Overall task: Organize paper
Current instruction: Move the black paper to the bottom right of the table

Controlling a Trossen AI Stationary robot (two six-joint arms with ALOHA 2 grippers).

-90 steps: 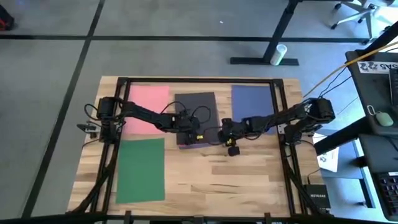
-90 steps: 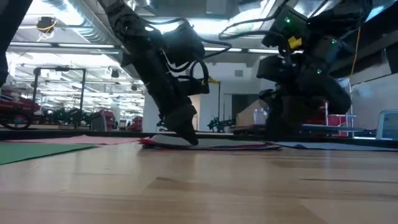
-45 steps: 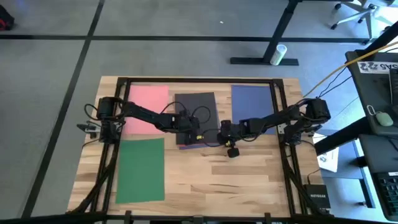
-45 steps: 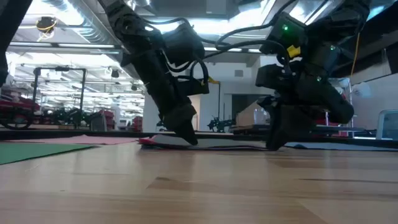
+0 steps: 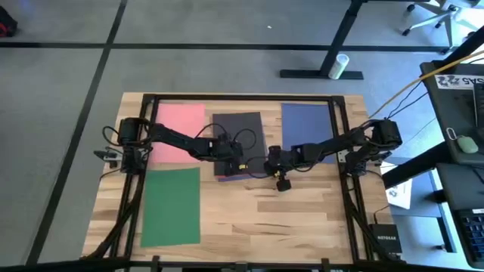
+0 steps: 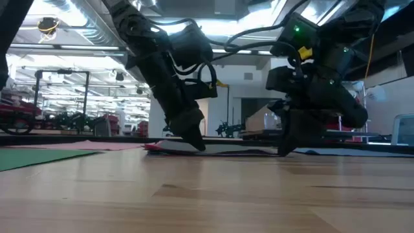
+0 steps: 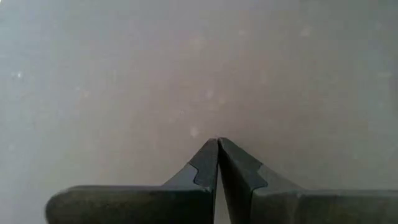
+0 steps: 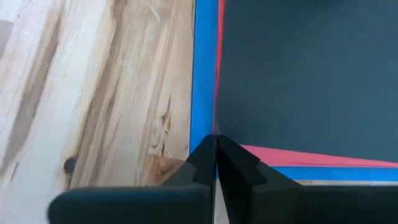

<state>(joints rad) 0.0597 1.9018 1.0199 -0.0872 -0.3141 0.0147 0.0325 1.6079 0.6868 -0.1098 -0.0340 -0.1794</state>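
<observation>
I am seeing a small stack mid-table: the dark grey sheet is lying over red and blue sheets whose edges are peeking out unevenly. The pink, navy and green sheets are lying apart, so I judge most gathering is left. My left gripper is pressing clenched on the grey sheet; my right gripper, clenched and holding nothing, is touching the stack's corner.

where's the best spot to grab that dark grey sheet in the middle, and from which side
Probably its near right corner, coming from the right. The grey sheet lies flat on a red sheet and a blue sheet whose edges peek out there, so only an edge gives purchase. The left gripper presses its middle, jaws closed; the right gripper, also closed, sits at that corner.
</observation>
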